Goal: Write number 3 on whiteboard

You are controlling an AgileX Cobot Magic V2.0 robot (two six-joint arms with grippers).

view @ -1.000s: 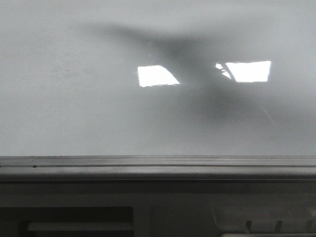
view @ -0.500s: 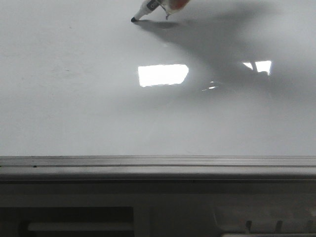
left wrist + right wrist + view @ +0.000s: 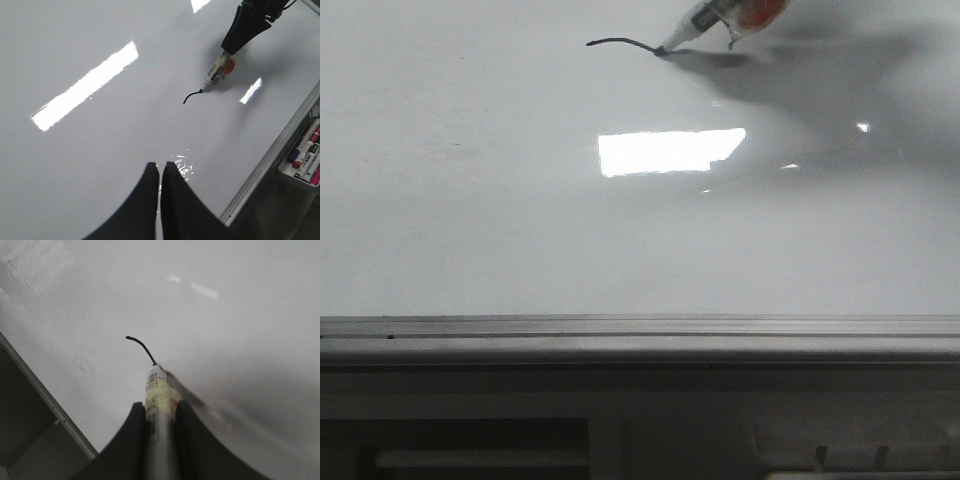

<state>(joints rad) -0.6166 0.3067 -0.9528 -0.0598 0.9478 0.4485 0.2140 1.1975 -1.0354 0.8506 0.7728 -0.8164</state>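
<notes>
Right tool (image 3: pixel 159 422) clamped on white marker pen with yellow label (image 3: pixel 158 395), tip touching large glossy pale grey whiteboard (image 3: pixel 470 220). Short curved black stroke, start of number 3 (image 3: pixel 620 42), at top centre of front frame. Left tool (image 3: pixel 160 172) pinched together, holding nothing, over board's lower area.

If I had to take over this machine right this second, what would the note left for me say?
Right gripper: shut on the marker pen, tip touching the whiteboard.
Left gripper: jaws shut, holding nothing, hanging over the board apart from the writing.
Done: only a short curved stroke, the start of the number 3, at the far side of the board in the front view.
Left: the rest of the 3, then lift the pen off.
Spare markers lie in a tray beside the board's edge.
</notes>
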